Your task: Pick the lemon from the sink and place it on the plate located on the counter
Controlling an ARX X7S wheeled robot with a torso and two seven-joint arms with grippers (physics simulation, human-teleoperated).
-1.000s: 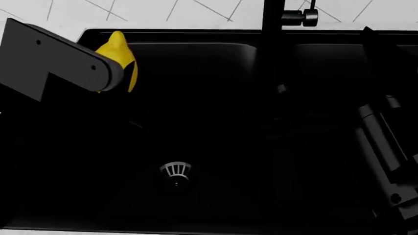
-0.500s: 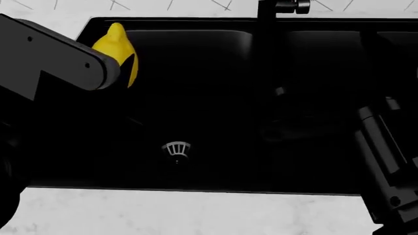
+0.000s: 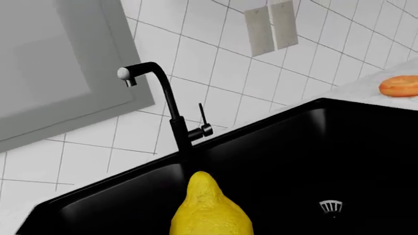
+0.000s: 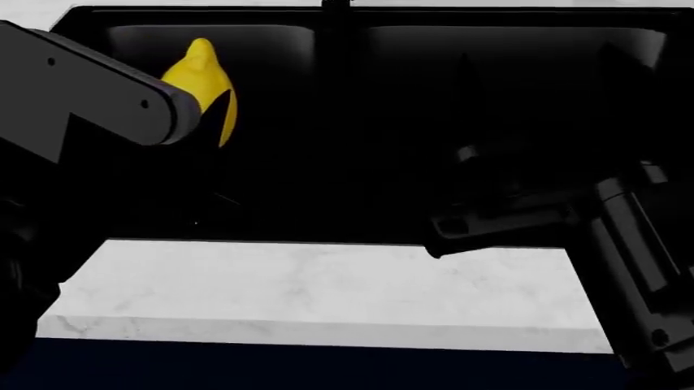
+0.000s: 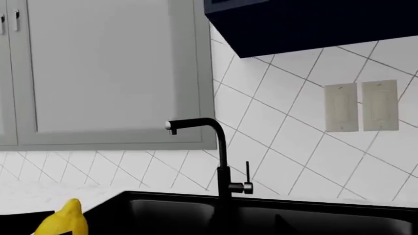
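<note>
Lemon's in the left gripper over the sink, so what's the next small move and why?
Probably carry the lemon clear of the sink toward the counter. It's held off the basin floor at the left arm's end, and no plate shows in any view, so the plate needs finding first.

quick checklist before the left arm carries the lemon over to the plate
1. Lemon held at the left end effector: ok, it sits raised above the sink basin, nub pointing away from the arm.
2. Firm grip on the lemon: cannot tell, the fingers are hidden behind the arm in the head view and out of frame in the left wrist view.
3. Plate located: not ok, no plate shows in any view.
4. Front counter strip free of things: ok.
5. Faucet apart from the lemon: ok.
6. Right end effector out of the carry path: cannot tell, it shows dark over the sink's front edge.
</note>
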